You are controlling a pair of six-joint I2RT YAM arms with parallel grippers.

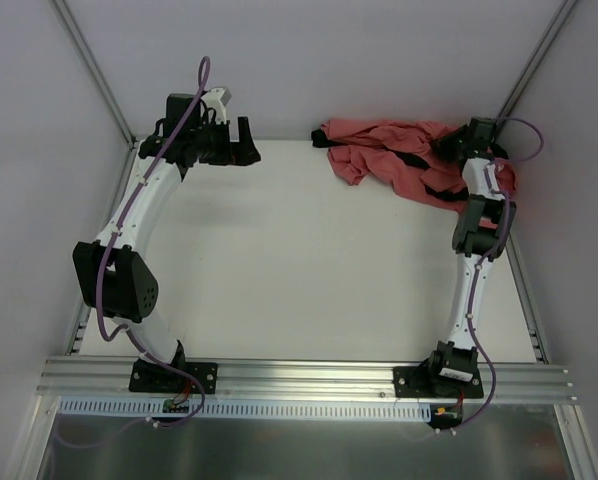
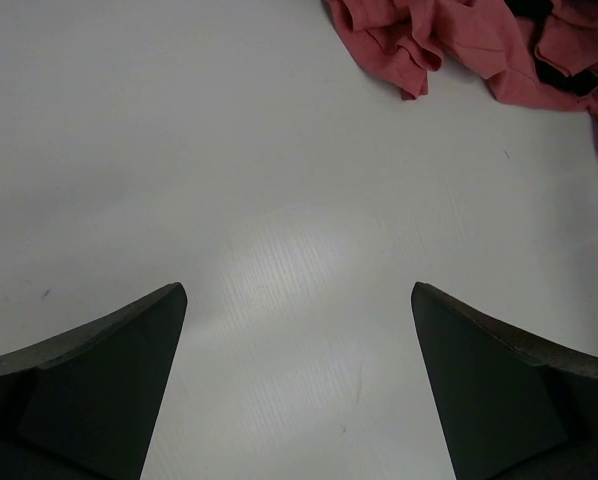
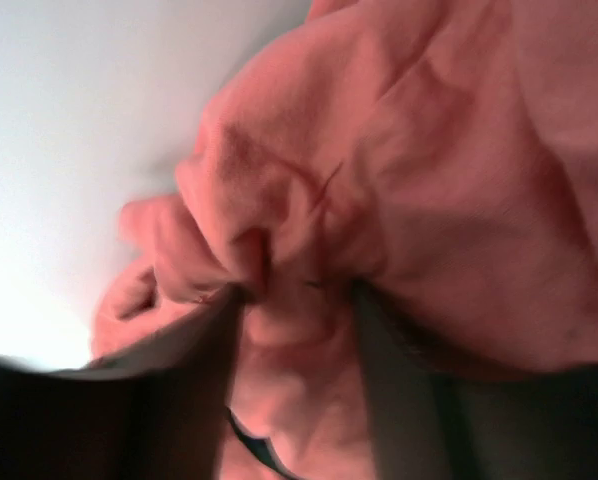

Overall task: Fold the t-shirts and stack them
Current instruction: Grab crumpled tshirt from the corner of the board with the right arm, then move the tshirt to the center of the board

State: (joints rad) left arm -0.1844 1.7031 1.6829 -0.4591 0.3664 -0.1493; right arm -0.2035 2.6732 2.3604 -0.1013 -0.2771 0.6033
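Observation:
The t-shirts [image 1: 389,160] lie as one crumpled salmon-red heap at the table's far right corner, and their near edge shows in the left wrist view [image 2: 449,40]. My right gripper [image 1: 451,146] is pushed down into the heap. In the right wrist view its jaws [image 3: 297,290] stand partly apart with a bunched fold of the t-shirts [image 3: 429,150] filling the gap between them. My left gripper [image 1: 237,140] hovers at the far left, well apart from the heap. Its jaws [image 2: 299,290] are wide open over bare table with nothing between them.
The white table [image 1: 279,260] is walled by grey panels at the back and both sides. An aluminium rail [image 1: 299,378] with both arm bases runs along the near edge. Something dark peeks out among the cloth folds [image 2: 569,80].

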